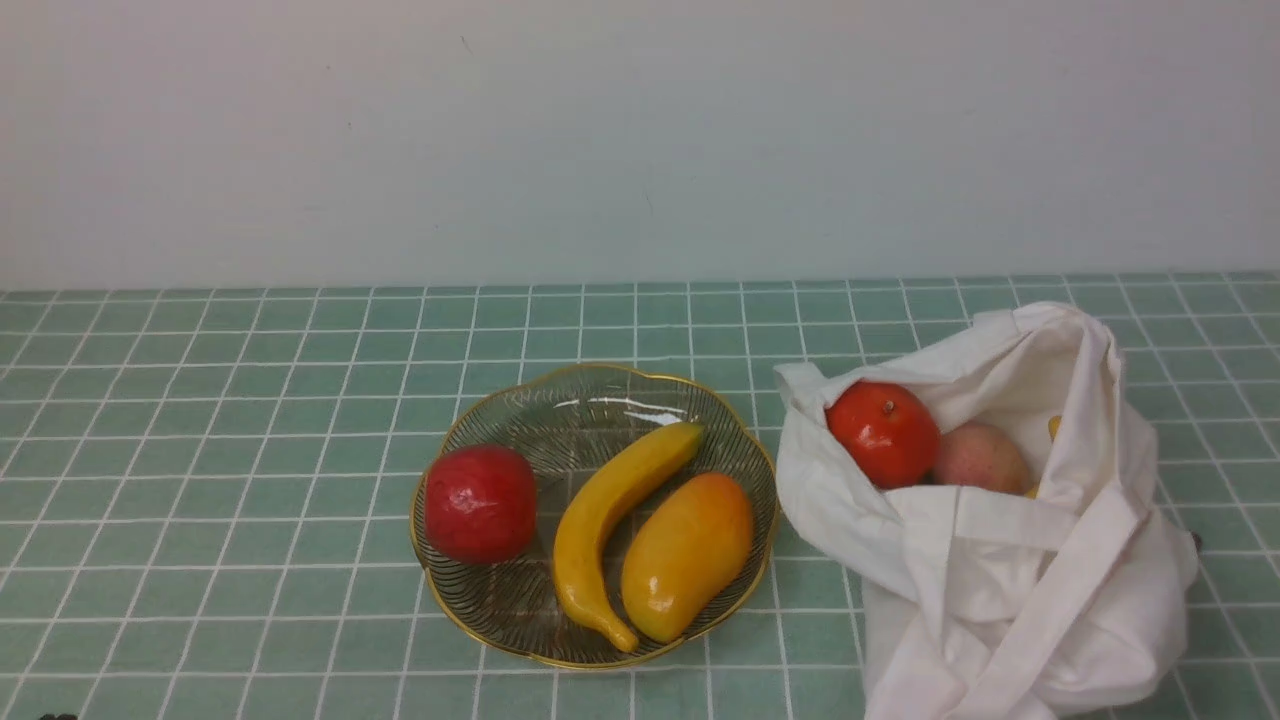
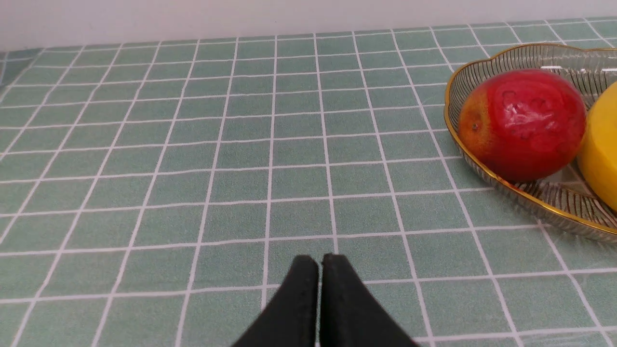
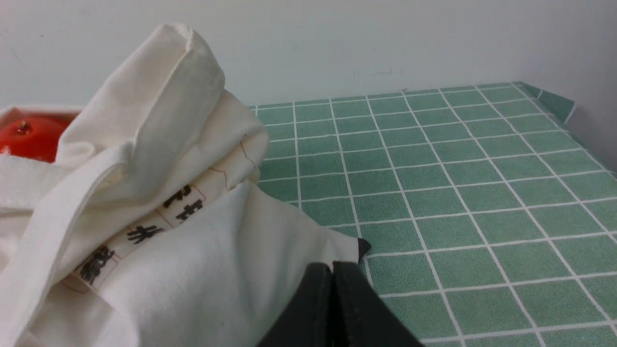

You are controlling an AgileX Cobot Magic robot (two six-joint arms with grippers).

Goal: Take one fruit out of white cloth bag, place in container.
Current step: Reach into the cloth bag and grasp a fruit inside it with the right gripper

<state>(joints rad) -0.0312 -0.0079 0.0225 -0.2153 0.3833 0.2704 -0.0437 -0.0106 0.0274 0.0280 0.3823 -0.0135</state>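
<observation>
You are at the start step: no fruit is in the grip, and the tomato-red fruit lies in the mouth of the white bag, at the bag's left side, beside a pinkish fruit. The dish stands to the left of the bag, just apart from it. It holds a crimson fruit, a banana and a mango.

Your right gripper is closed, its tips together with nothing between them. Your left gripper is likewise closed and holds nothing; its tips meet or nearly meet.

The next move probably calls for the right arm: open its jaws, bring them over the bag mouth and lower them around the red fruit. Keep the tips off the bag's rim and straps, since loose cloth could be pinched and dragged along. Then lift clear and set the fruit in the free part of the dish.

The red fruit is round and shows no clear long axis. Its stem dimple faces upward, tilted somewhat toward the front camera.
</observation>
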